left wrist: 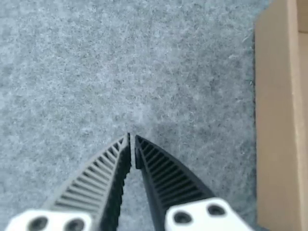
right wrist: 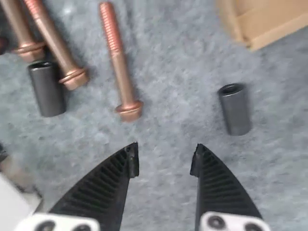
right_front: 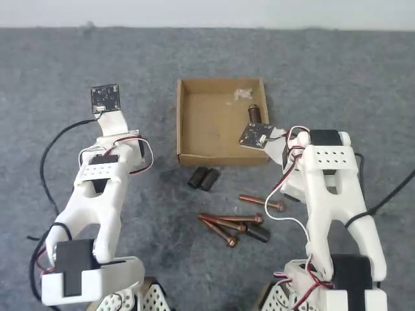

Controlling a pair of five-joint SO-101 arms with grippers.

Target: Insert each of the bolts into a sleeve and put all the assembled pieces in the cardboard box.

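The whole work surface is covered in a grey carpet [right_front: 337, 71], a fuzzy, felt-like stuff with lighter and darker flecks mixed in. In the high view it runs from side to side and all the way down to the near edge. At the far edge it meets a pale strip [right_front: 207, 13], whitish, plain and flat. Could be a wall or a board, can't tell which. The line where the two meet is pretty straight, just a bit fuzzy. The light is soft and even, and the shadows on the carpet are faint with blurry edges. In the wrist views the fibres look matted and speckled.
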